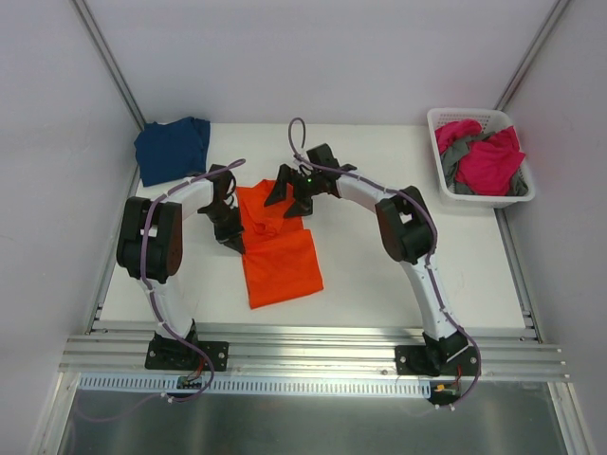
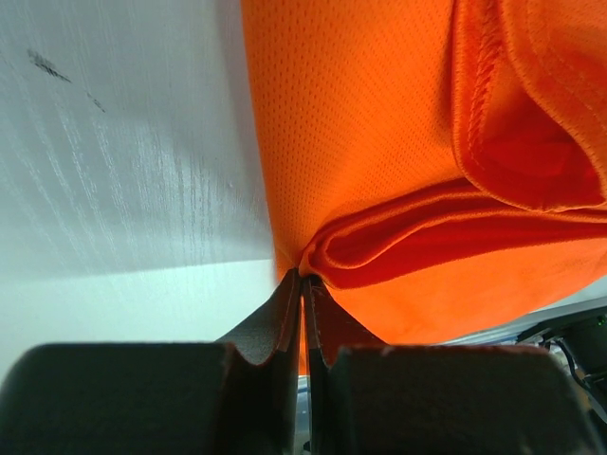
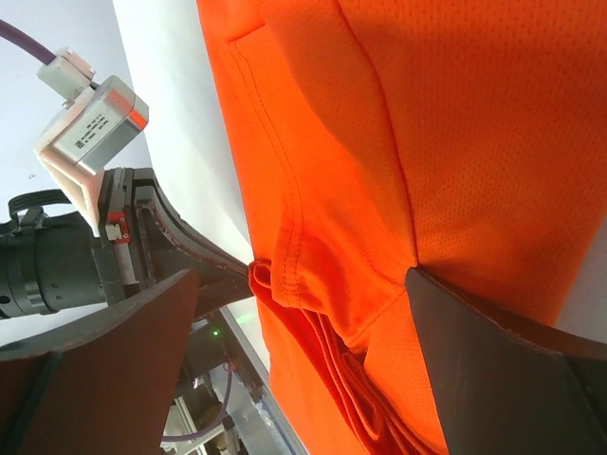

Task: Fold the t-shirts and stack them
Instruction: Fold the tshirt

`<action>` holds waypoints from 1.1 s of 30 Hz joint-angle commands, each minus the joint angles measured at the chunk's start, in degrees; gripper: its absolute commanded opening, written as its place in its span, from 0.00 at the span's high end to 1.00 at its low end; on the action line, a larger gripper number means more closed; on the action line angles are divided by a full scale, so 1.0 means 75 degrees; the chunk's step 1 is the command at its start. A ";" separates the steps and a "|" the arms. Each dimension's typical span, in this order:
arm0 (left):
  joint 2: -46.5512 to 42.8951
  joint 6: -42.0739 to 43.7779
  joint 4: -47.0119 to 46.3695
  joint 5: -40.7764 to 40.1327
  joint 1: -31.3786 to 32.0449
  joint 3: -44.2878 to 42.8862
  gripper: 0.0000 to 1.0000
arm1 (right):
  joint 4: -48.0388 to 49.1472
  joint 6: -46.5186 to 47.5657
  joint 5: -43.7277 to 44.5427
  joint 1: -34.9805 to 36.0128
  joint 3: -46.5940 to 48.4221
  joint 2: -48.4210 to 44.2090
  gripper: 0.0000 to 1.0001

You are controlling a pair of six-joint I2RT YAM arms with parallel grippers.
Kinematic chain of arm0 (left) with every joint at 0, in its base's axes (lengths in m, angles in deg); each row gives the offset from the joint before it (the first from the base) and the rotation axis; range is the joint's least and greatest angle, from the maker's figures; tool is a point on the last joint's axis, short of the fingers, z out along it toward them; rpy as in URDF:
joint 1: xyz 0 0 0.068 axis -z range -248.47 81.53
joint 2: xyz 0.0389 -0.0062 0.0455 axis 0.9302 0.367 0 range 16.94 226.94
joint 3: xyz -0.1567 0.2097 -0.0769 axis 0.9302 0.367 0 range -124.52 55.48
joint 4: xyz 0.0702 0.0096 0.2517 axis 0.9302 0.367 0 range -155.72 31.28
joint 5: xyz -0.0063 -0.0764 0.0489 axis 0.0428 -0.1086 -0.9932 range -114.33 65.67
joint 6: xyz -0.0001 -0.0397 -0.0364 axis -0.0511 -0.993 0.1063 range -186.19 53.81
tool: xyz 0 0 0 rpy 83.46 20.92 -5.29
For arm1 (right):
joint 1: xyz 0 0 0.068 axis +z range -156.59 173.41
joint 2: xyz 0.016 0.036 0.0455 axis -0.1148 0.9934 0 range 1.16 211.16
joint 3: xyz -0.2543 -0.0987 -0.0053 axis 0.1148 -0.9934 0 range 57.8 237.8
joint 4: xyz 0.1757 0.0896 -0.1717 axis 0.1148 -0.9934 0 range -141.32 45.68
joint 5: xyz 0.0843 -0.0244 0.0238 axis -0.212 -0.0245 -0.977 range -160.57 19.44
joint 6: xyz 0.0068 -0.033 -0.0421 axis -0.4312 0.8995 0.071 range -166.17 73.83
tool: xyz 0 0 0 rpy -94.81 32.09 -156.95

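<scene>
Left wrist view puts the left gripper [image 2: 303, 281] right in front of you: its two fingers are pressed together on a bunched fold of the orange t-shirt [image 2: 379, 123], with no gap showing between the pads. From that pinch the fabric fans out toward 12 and 2 o'clock, where a doubled layer and a stitched hem curl over. Bare white table [image 2: 123, 171] fills the 10 o'clock side. In the right wrist view, the right gripper [image 3: 303, 284] has its fingers spread wide, one dark finger at 8 o'clock and the other at 4 o'clock. Orange cloth fills the space between them, and you cannot tell whether the pads touch it. The other arm's closed fingertips show at 9 o'clock in that view, holding the crumpled edge. From the top external camera you see the orange shirt lying around the middle of the table. Its near part lies flat toward 6 o'clock and its far part is rumpled between the two grippers, the left one at the shirt's 9 o'clock edge and the right one at its 12 o'clock end. The navy t-shirt [image 1: 173, 147] lies in the table's 11 o'clock corner, well apart. At 2 o'clock the white basket [image 1: 474, 201] holds the pink t-shirt [image 1: 488, 163] and the grey t-shirt [image 1: 453, 156], crumpled together.
</scene>
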 commanded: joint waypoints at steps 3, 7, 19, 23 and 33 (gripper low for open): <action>-0.0108 0.0112 0.0243 -0.0056 -0.0091 -0.0162 1.00 | -0.0367 0.0295 0.0632 -0.0347 -0.0610 -0.0378 0.01; 0.0068 0.0124 0.0243 -0.0080 -0.0138 -0.0267 1.00 | -0.0648 0.0576 0.0877 -0.0464 -0.0880 -0.0648 0.01; 0.0432 0.0101 0.0127 0.0095 -0.0150 -0.0713 0.99 | -0.0590 0.0612 0.0890 -0.0500 -0.1362 -0.1012 0.01; 0.0350 0.0124 0.0138 0.0143 -0.0150 -0.0654 0.60 | -0.0590 0.0659 0.0878 -0.0488 -0.1197 -0.0965 0.01; -0.0984 0.0100 0.0173 0.0155 -0.0150 -0.0374 0.01 | -0.0847 0.1747 0.1557 -0.0511 -0.1454 -0.2497 0.03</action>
